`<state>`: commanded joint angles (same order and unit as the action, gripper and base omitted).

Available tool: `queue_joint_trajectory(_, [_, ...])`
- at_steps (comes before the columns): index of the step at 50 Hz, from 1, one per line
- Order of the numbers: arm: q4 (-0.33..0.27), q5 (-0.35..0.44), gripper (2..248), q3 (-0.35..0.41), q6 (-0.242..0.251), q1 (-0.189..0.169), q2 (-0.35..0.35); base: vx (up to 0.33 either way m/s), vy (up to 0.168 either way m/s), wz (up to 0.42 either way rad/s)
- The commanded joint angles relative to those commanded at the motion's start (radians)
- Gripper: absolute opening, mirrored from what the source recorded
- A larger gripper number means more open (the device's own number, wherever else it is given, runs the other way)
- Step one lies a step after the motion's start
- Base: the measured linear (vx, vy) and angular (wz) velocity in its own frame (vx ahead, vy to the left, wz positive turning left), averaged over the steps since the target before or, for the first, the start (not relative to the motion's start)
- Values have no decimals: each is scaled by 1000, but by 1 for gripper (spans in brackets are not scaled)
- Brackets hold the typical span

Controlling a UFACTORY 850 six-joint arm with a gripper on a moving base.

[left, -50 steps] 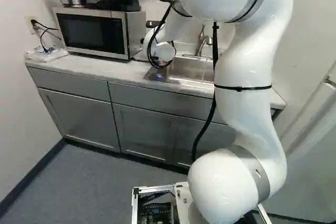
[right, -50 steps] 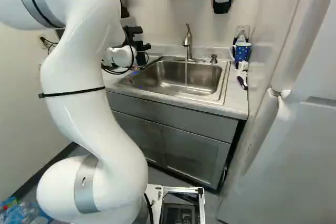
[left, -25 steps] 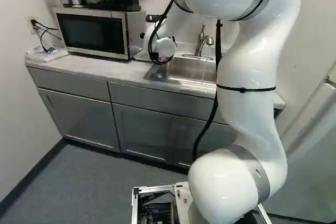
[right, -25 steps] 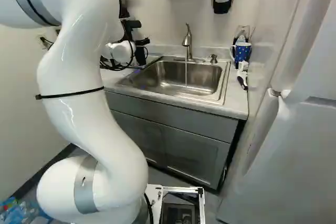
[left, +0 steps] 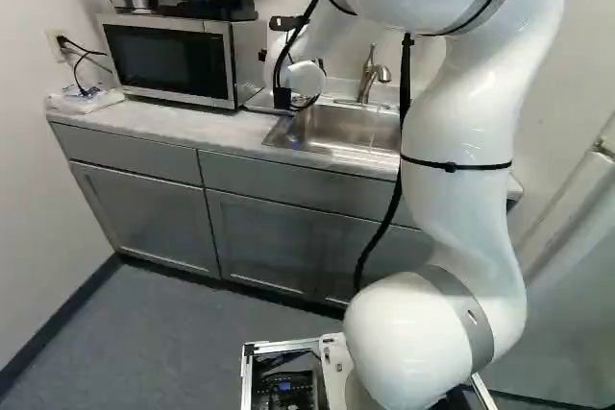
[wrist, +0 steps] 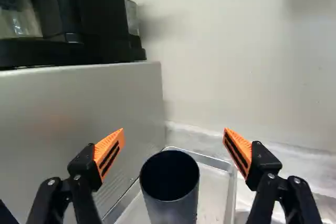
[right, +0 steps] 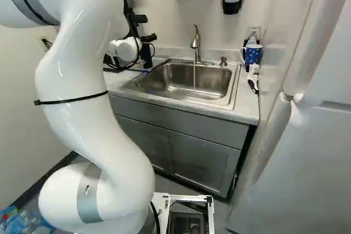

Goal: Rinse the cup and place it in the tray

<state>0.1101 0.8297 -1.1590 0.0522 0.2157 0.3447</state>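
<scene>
the cup seems to stand in the tray, the hand spread around it, so placing looks done (rinsing i can't confirm), leaving only withdrawal from the tray.

We see the fingers of our black gripper standing wide apart, with a dark, open-topped cylindrical cup in the gap; room shows on both of its sides. Close outside one finger stands the flat grey side of the microwave, with the black coffee maker above it, so we have little room that way. Outside the other finger we have open air over the pale counter. Low ahead of the fingers runs the raised rim of the shiny metal tray; farther ahead, the white wall blocks us.
</scene>
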Motion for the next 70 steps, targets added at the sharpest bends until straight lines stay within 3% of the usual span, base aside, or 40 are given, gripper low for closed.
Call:
queue_joint_trajectory(32, [0, -78, 247, -13, 0, -26, -48, 0, 0, 0])
queue_joint_trajectory(70, [0, -217, 247, -16, 0, -98, -116, 0, 0, 0])
